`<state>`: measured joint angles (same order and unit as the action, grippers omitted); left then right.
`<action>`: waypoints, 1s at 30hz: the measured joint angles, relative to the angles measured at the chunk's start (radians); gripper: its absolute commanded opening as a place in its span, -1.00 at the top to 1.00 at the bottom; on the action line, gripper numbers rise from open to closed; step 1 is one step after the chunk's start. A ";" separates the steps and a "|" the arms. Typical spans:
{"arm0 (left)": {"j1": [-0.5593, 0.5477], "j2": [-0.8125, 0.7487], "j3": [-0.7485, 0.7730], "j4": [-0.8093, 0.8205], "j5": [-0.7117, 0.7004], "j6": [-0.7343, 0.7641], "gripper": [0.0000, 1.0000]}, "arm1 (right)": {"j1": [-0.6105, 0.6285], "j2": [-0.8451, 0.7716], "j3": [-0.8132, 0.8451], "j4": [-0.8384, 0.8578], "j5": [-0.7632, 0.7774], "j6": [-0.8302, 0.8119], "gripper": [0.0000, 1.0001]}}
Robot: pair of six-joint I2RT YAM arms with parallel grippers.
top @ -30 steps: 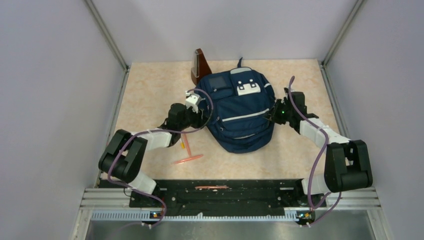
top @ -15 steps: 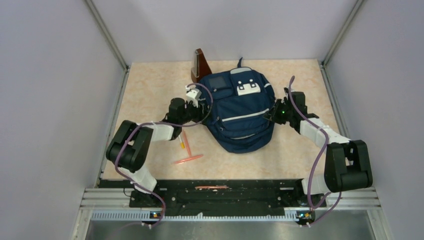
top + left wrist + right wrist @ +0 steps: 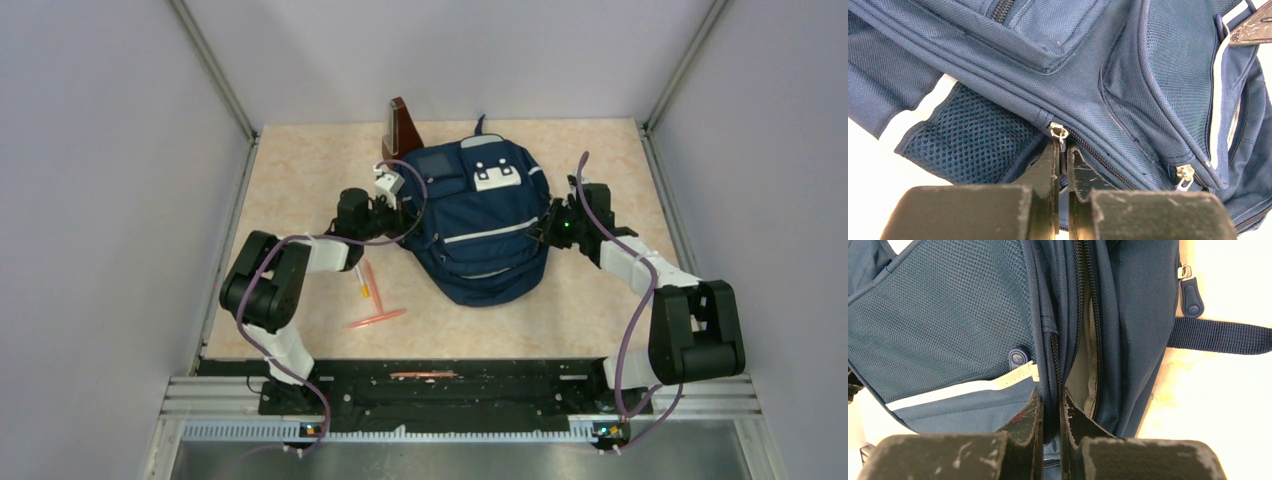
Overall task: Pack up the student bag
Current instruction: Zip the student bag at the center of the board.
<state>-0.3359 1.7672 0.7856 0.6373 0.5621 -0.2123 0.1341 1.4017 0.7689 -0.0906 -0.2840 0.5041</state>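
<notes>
The navy student bag (image 3: 480, 220) lies in the middle of the table, pale front patches facing up. My left gripper (image 3: 392, 222) is at its left side, shut on a metal zipper pull (image 3: 1060, 134) of a closed zipper (image 3: 1108, 162). My right gripper (image 3: 548, 230) is at its right side, shut on a fold of the bag's fabric edge (image 3: 1050, 390) beside a part-open zipper showing grey lining (image 3: 1083, 365). The bag fills both wrist views (image 3: 1128, 65) (image 3: 948, 325).
A brown book (image 3: 400, 130) stands behind the bag's far left corner. Orange pens (image 3: 376, 318) and another pen (image 3: 366, 280) lie on the table near the left arm. A second zipper pull (image 3: 1184, 175) and a strap (image 3: 1220, 337) show in the wrist views.
My left gripper has moved away from me along the bag's left side and closed on the zipper pull. The right arm and the bag have stayed put.
</notes>
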 measured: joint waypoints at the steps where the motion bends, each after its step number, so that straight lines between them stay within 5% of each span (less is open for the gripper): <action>1: 0.002 0.000 0.000 0.000 0.002 -0.001 1.00 | 0.000 0.000 0.000 0.000 0.000 0.000 1.00; 13: -0.010 -0.104 -0.072 -0.027 -0.011 0.003 1.00 | 0.000 -0.006 -0.003 0.000 -0.003 0.001 1.00; 27: -0.080 -0.213 -0.081 -0.266 -0.063 0.022 1.00 | 0.000 -0.001 -0.003 0.020 0.007 0.005 1.00; 30: -0.084 -0.223 -0.082 -0.288 -0.087 -0.030 0.83 | 0.000 0.002 -0.003 0.023 0.008 0.005 1.00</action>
<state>-0.4202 1.5440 0.7036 0.3496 0.4755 -0.2420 0.1341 1.4040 0.7662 -0.0681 -0.2756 0.5091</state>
